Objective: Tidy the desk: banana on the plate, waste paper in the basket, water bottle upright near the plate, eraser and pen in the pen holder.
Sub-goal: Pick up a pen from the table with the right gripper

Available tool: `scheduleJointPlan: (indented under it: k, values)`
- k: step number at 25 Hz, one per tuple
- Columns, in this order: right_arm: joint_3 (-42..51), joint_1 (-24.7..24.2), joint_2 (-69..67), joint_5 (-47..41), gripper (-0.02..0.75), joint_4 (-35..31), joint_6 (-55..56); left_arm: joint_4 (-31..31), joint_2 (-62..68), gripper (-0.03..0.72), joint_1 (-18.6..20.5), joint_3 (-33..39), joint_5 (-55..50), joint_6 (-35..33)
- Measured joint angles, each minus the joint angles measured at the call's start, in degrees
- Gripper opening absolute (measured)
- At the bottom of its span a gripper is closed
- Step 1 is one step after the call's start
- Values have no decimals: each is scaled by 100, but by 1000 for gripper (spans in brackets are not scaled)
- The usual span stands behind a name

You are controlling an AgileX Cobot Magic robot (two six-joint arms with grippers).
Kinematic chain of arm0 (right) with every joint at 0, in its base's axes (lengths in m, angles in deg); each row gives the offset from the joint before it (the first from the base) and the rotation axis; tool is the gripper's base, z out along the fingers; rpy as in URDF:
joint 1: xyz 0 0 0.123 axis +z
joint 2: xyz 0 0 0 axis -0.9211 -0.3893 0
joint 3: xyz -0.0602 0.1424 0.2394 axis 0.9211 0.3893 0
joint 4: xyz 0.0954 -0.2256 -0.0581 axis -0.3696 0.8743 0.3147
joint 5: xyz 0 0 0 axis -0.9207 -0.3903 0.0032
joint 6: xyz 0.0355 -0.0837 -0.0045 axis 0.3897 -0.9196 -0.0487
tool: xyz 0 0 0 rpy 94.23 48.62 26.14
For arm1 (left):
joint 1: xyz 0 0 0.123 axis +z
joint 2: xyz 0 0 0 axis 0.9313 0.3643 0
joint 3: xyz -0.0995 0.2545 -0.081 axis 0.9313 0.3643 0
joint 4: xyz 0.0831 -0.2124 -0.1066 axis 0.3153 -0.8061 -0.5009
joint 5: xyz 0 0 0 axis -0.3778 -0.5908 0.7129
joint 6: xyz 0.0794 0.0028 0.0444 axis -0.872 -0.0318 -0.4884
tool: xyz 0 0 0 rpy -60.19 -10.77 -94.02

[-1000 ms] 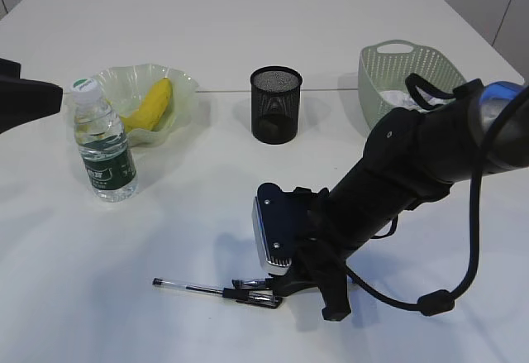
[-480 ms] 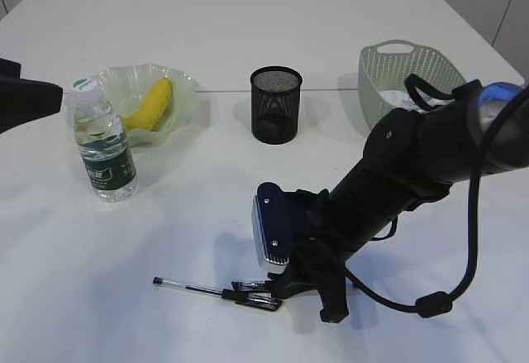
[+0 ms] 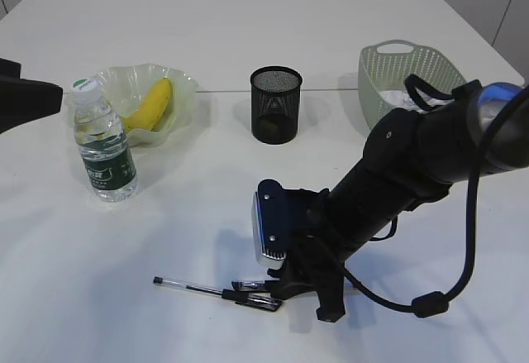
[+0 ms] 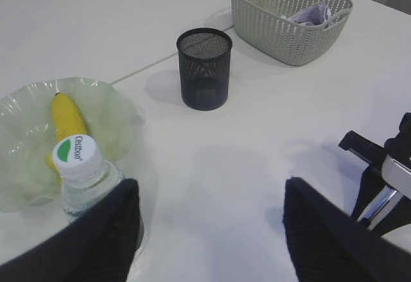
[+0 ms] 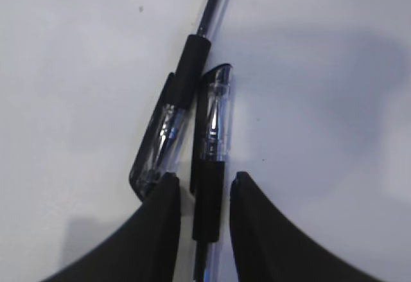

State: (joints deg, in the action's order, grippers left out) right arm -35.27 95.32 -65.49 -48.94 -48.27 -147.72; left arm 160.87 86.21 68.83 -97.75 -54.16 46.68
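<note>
Since the earlier frame the right wrist has turned slightly over the pens; nothing else on the desk [image 3: 347, 32] has shifted. The right fingers [image 5: 199, 221] straddle one pen [image 5: 210, 166] at its dark grip, a narrow gap either side, seemingly not yet clamped. A second pen [image 5: 173, 112] lies just beside it, touching or nearly so. The left fingers [image 4: 209, 230] hang wide apart, empty, above the bottle [image 3: 102, 144], which stands upright near the plate [image 3: 136, 78] holding the banana [image 3: 150, 104]. Paper [image 3: 395, 97] lies in the basket [image 3: 409, 69]. The eraser is not clearly visible. The step in hand looks like pen pickup. Next the fingers should close squarely on that pen alone, lift, and carry it to the holder [image 3: 275, 104].
</note>
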Motion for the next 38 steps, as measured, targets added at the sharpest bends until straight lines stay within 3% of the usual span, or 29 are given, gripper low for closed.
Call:
scheduleJointPlan:
  k: [6, 12, 23, 38]
  values:
    - [0, 0, 0, 0, 193, 0, 59, 0, 0, 498, 0, 0, 0, 0]
    - [0, 0, -9, 12, 52, 0, 112, 0, 0, 498, 0, 0, 0, 0]
    - [0, 0, 12, 21, 46, -4, 134, 0, 0, 498, 0, 0, 0, 0]
    - [0, -25, 837, -49, 44, -948, 147, 0, 0, 498, 0, 0, 0, 0]
